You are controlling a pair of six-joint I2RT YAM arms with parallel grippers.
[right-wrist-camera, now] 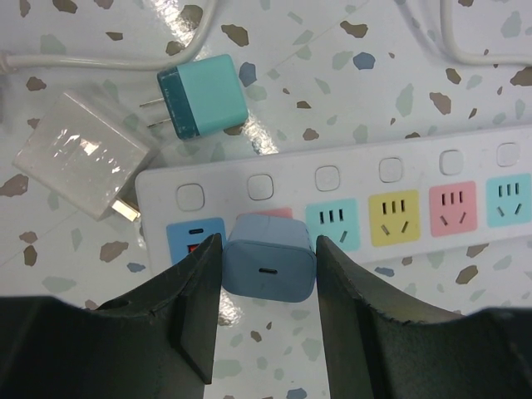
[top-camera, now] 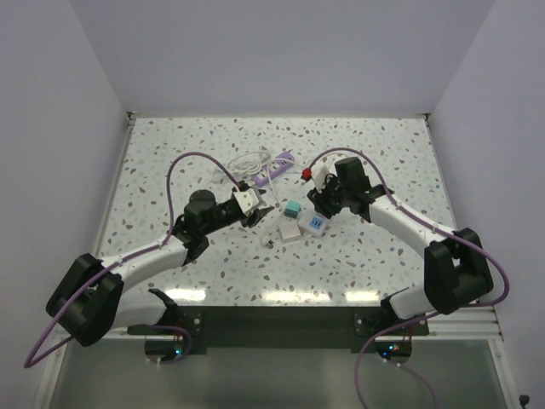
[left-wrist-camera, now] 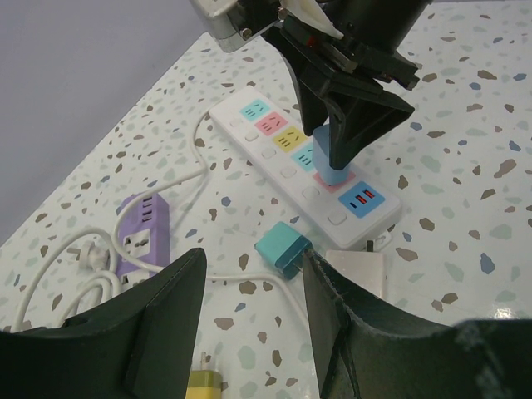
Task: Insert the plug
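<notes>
My right gripper [right-wrist-camera: 268,278] is shut on a light blue plug [right-wrist-camera: 270,258] and holds it upright on the pink socket beside the blue USB panel of the white power strip [right-wrist-camera: 357,179]. The left wrist view shows the plug [left-wrist-camera: 330,158] down on the strip [left-wrist-camera: 249,133] between the right fingers [left-wrist-camera: 353,125]. My left gripper [left-wrist-camera: 253,291] is open and empty. It hovers well above the table just short of a teal plug [left-wrist-camera: 283,249]. From above, the right gripper [top-camera: 322,200] covers the strip except its blue USB end, and the left gripper [top-camera: 255,209] is to its left.
A white adapter [left-wrist-camera: 357,266] lies beside the teal plug [right-wrist-camera: 204,96], near the strip. A purple power strip [left-wrist-camera: 145,237] with a coiled white cable [top-camera: 247,162] lies farther back. A yellow plug [left-wrist-camera: 205,384] lies under my left gripper. Walls ring the table.
</notes>
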